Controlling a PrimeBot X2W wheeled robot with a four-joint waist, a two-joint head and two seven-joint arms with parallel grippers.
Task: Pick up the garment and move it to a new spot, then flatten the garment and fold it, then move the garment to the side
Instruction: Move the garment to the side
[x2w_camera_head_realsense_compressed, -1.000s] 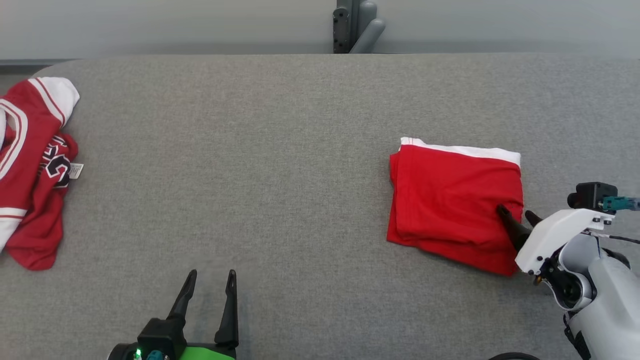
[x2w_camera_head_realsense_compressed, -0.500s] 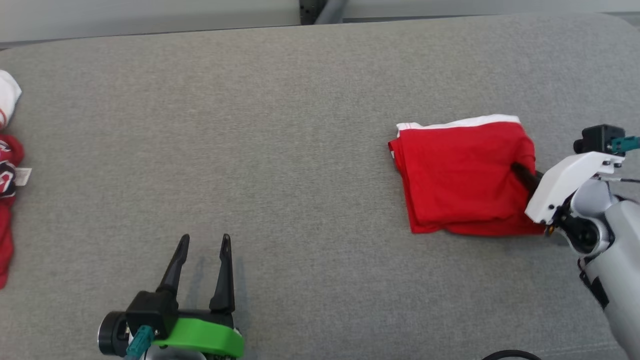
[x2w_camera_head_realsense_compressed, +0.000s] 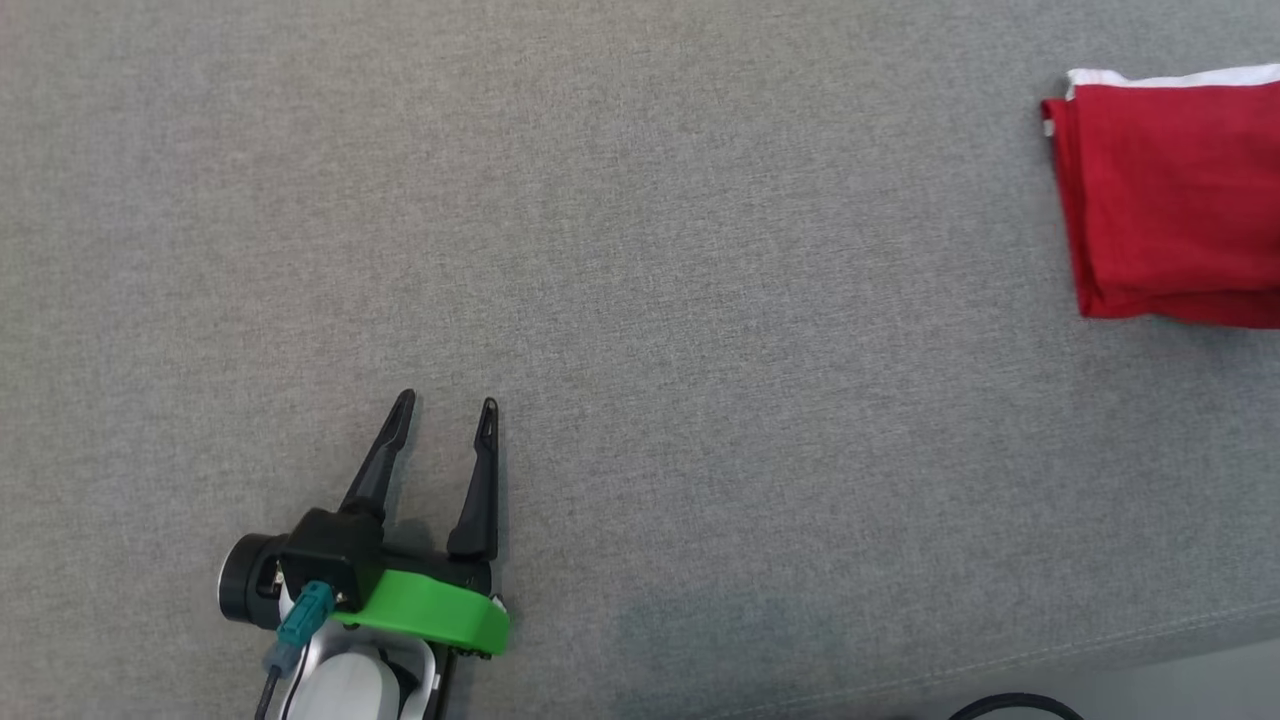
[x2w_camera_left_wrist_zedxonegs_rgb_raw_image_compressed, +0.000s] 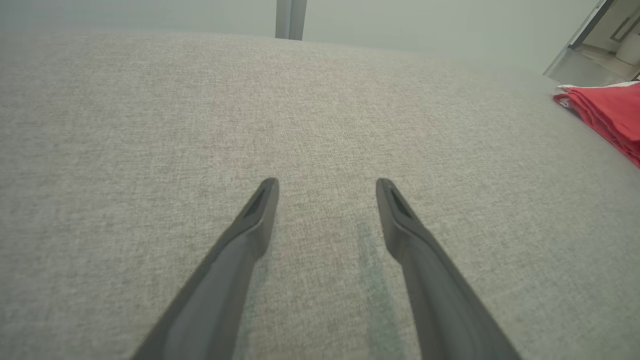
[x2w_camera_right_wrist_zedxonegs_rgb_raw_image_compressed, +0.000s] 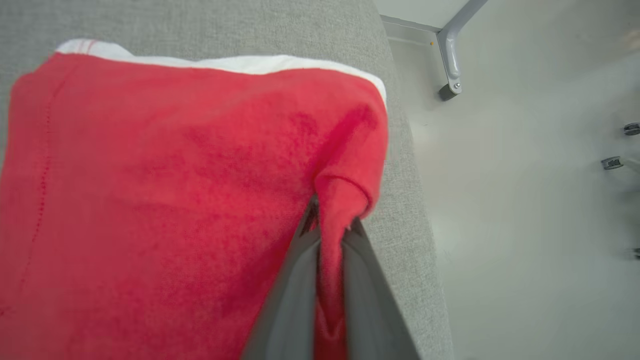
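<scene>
The folded red garment (x2w_camera_head_realsense_compressed: 1170, 200) lies on the grey fabric tabletop (x2w_camera_head_realsense_compressed: 700, 300) at about 2 o'clock in the head view, cut off by the picture's right edge. A white band runs along its far side, and its stacked layers show along the left and near sides.

In the right wrist view, the right gripper (x2w_camera_right_wrist_zedxonegs_rgb_raw_image_compressed: 332, 215) is pinched tight on a raised ridge of the garment's red cloth, with fabric squeezed between the two dark fingers (x2w_camera_right_wrist_zedxonegs_rgb_raw_image_compressed: 290, 280). The grip sits at the garment's 3 o'clock side, just beside the table's edge. Beyond that edge lie the pale floor (x2w_camera_right_wrist_zedxonegs_rgb_raw_image_compressed: 525, 200) and a grey metal leg (x2w_camera_right_wrist_zedxonegs_rgb_raw_image_compressed: 450, 55) at 1 o'clock.

The left gripper (x2w_camera_head_realsense_compressed: 446, 402) is at about 7 o'clock in the head view, behind a green collar (x2w_camera_head_realsense_compressed: 430, 615). Its fingers are spread wide with nothing between them, pointing toward 12 o'clock over bare fabric. It is well apart from the garment, which shows at 2 o'clock in the left wrist view.
</scene>
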